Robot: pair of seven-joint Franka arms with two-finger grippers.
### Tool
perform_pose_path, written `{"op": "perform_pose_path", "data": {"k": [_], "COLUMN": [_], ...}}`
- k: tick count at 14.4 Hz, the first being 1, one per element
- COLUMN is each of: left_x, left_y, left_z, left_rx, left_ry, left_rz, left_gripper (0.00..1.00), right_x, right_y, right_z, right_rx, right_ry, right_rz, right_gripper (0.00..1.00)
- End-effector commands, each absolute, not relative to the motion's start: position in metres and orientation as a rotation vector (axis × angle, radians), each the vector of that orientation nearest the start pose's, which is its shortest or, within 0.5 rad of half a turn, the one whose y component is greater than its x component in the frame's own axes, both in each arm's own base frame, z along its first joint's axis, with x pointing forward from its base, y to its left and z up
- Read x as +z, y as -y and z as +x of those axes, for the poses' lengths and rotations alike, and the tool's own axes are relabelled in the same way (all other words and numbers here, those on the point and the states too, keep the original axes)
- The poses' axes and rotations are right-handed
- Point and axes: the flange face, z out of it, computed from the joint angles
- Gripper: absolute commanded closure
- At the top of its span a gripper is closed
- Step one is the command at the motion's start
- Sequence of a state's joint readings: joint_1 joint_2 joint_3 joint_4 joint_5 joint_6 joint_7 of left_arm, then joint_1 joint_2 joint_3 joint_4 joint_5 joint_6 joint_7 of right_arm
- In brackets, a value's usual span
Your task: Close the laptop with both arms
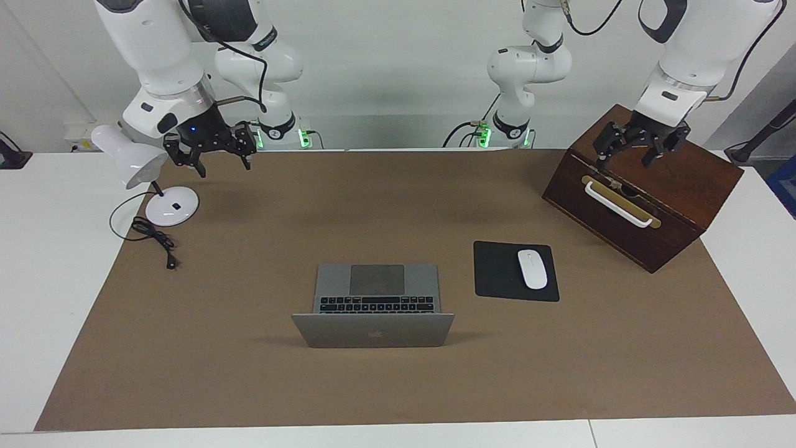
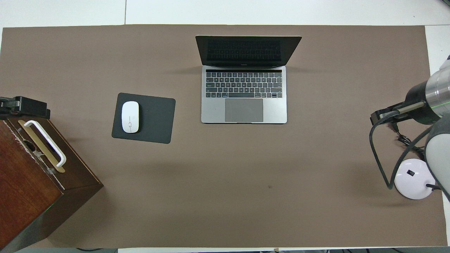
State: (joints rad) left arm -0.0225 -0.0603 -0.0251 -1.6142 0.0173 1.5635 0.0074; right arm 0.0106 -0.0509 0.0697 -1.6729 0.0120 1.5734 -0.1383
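The silver-grey laptop [image 1: 373, 305] stands open in the middle of the brown mat, its lid upright at the edge farther from the robots. Its dark screen and black keys [image 2: 244, 84] face the robots. My right gripper [image 1: 224, 167] hangs in the air next to the desk lamp, at the right arm's end of the table, fingers apart with nothing between them. My left gripper [image 1: 625, 163] hovers open over the top of the wooden box, also holding nothing. Both grippers are well away from the laptop. In the overhead view the right gripper [image 2: 381, 116] shows nearly whole and the left gripper [image 2: 24, 105] only in part.
A white desk lamp [image 1: 130, 163] with round base and black cable stands at the right arm's end. A dark wooden box [image 1: 647, 205] with a white handle sits at the left arm's end. A white mouse [image 1: 532, 269] lies on a black mouse pad [image 1: 497, 274] beside the laptop.
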Motion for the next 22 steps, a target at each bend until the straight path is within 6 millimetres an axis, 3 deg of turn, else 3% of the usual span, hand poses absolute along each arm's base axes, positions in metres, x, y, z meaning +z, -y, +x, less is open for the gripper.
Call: {"op": "perform_pose_path", "data": {"k": [1, 6, 9, 10, 12, 13, 16, 18, 22], "left_x": [0.639, 0.641, 0.642, 0.642, 0.640, 0.638, 0.638, 0.642, 0.639], "left_y": [0.019, 0.017, 0.017, 0.021, 0.027, 0.026, 0.028, 0.030, 0.032], "left_z": [0.528, 0.527, 0.525, 0.525, 0.525, 0.526, 0.530, 0.536, 0.545], "left_rx": [-0.015, -0.017, -0.022, -0.037, -0.038, -0.047, -0.099, -0.180, -0.289], "left_ry": [-0.057, -0.052, 0.007, 0.012, 0.027, 0.029, 0.050, 0.156, 0.211], "left_rz": [-3.128, -3.125, -3.126, -3.126, -3.126, -3.126, -3.133, -3.144, -3.238], "left_gripper": [0.00, 0.00, 0.00, 0.14, 0.93, 1.00, 1.00, 1.00, 1.00], "right_x": [0.611, 0.615, 0.624, 0.625, 0.627, 0.625, 0.617, 0.613, 0.616], "right_y": [-0.043, -0.047, -0.041, -0.040, -0.037, -0.036, -0.046, -0.047, -0.054], "right_z": [0.532, 0.537, 0.546, 0.547, 0.550, 0.552, 0.560, 0.564, 0.571], "right_rx": [0.050, 0.002, -0.033, -0.037, -0.077, -0.078, -0.048, -0.059, -0.125], "right_ry": [0.409, 0.474, 0.746, 0.813, 0.883, 0.900, 1.020, 1.046, 1.212], "right_rz": [-3.105, -3.101, -3.097, -3.088, -3.078, -3.079, -3.042, -3.035, -2.996], "right_gripper": [1.00, 1.00, 1.00, 1.00, 1.00, 1.00, 1.00, 1.00, 1.00]}}
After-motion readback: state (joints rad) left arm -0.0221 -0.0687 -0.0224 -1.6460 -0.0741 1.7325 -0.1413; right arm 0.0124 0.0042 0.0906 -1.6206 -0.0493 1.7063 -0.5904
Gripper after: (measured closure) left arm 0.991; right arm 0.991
